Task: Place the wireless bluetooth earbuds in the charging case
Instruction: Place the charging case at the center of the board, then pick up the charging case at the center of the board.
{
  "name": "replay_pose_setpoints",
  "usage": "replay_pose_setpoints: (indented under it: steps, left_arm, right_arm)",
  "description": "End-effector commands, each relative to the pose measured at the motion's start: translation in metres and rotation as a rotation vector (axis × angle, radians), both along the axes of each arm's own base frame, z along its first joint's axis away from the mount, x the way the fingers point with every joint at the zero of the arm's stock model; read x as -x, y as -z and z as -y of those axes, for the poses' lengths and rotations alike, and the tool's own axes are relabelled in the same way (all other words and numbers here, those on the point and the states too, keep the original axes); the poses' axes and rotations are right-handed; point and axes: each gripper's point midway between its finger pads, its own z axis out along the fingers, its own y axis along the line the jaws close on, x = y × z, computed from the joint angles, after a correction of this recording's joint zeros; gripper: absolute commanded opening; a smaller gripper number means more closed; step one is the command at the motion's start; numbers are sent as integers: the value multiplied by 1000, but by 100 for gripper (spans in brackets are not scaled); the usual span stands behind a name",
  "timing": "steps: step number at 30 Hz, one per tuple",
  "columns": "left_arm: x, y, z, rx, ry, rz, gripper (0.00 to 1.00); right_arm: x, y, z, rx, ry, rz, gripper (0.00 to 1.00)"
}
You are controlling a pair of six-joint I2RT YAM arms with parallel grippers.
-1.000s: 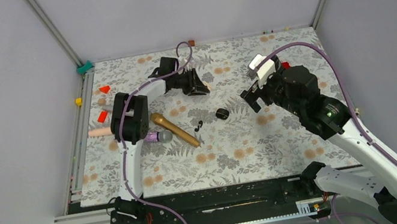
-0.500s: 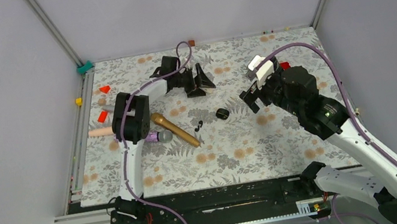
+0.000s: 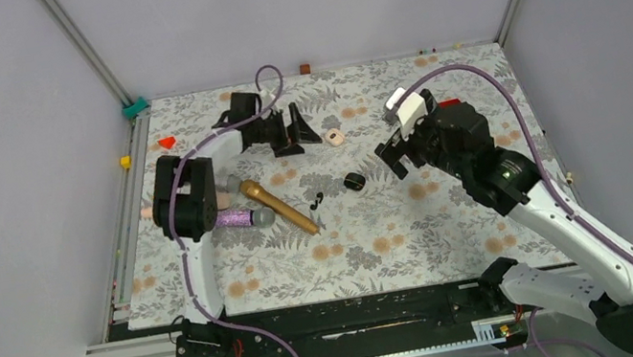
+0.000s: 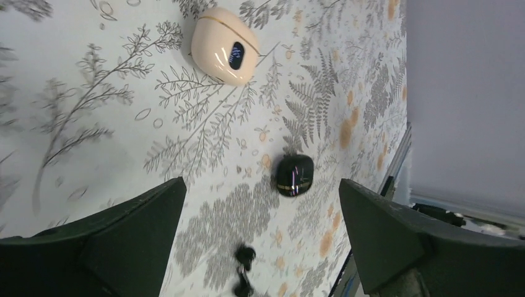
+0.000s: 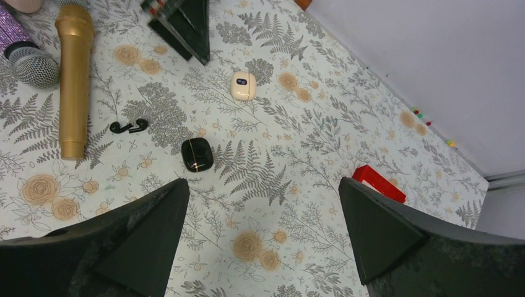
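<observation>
Floral desk (image 3: 454,214) | step: approach | my left end effector (image 3: 302,142) and right end effector (image 3: 390,159) gape empty | next: open charging case (image 3: 353,181), seemingly closed, then pinch earbuds (image 3: 315,201).

Robot-manipulation lab cell. Evidence: plain grey partition walls (image 3: 4,192) joined by aluminium corner posts (image 3: 82,48); floral-print mat (image 3: 381,236) over table; left arm (image 3: 194,267) and right arm (image 3: 578,227) bolted to black base rail (image 3: 345,314); purple cables (image 3: 459,68) along arms; scattered test props, e.g. gold microphone (image 3: 279,207), red block (image 3: 166,142).
</observation>
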Motion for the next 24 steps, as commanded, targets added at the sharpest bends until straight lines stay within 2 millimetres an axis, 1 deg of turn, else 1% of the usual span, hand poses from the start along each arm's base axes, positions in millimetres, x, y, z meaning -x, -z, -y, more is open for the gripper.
replay_pose_setpoints:
  steps: [1,3,5,6,7,8,9,10,11,13,14,15,17,18,21,22,24]
  left_arm:
    - [2,-109,-33,38,66,357,99]
    - [14,-139,-55,17,79,469,99]
    - [26,-168,-79,-12,88,576,98]
    - [32,-180,-92,-26,81,603,99]
    - [39,-189,-106,-35,72,622,99]
    - [47,-198,-117,-49,81,654,99]
    - [57,-202,-126,-63,90,663,99]
    - [67,-204,-133,-85,107,679,99]
    - [80,-205,-140,-107,130,697,99]
    - [104,-196,-155,-150,174,707,98]
    - [114,-187,-160,-174,188,694,99]
    - [122,-178,-166,-199,195,681,99]
    - [138,-160,-174,-222,206,648,99]
    - [146,-152,-177,-221,206,629,99]
    - [160,-131,-185,-225,196,587,99]
    - [162,-128,-185,-213,190,578,99]
    - [165,-124,-183,-163,169,559,99]
  right_arm:
    - [-14,5,-11,-39,8,-25,99]
    - [-21,15,-16,-38,25,-74,99]
    - [-30,29,-19,-14,54,-143,100]
    - [-35,35,-20,2,73,-175,100]
    - [-44,50,-21,37,108,-220,100]
    - [-51,59,-20,64,137,-253,100]
    - [-58,64,-20,88,161,-278,100]
    - [-66,75,-21,125,180,-312,99]
    - [-73,83,-22,155,196,-337,99]
    - [-93,105,-25,239,228,-396,99]
    - [-104,111,-26,276,251,-419,100]
    - [-109,124,-24,331,279,-476,100]
    - [-122,141,-28,377,328,-583,99]
    - [-127,148,-35,363,332,-633,99]
    - [-134,171,-54,307,341,-737,99]
    - [-136,179,-60,295,342,-757,100]
    - [-143,187,-64,281,374,-770,100]
